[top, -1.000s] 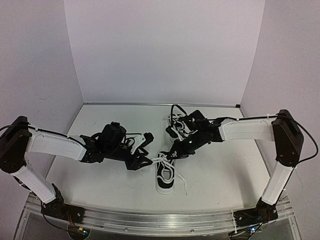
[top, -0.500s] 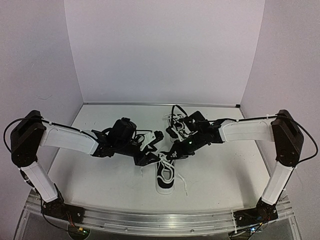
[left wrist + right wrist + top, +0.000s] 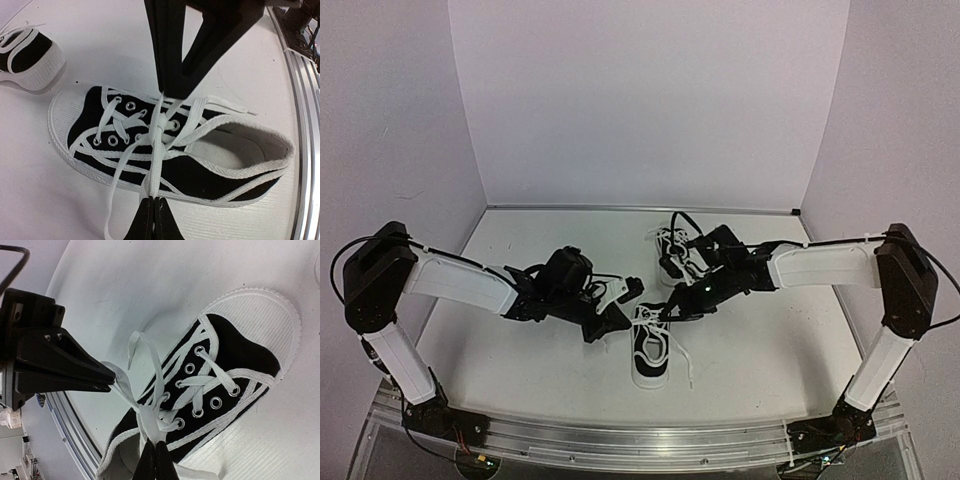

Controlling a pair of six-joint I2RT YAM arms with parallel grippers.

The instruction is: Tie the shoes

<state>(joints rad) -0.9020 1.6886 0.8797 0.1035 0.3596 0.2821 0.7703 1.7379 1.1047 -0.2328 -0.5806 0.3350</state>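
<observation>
Left tool (image 3: 152, 214) and right tool (image 3: 154, 459) each pinch a lace (image 3: 156, 167) of the shoe (image 3: 192, 177) lying between them.

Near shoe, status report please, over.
Left tool shut on lace, right tool shut on lace, facing each other over near shoe. Lace knotted above eyelets, in a bow. Second shoe off to the side, nothing in the way.

The far shoe (image 3: 27, 62) is cut off at the left wrist view's edge.
</observation>
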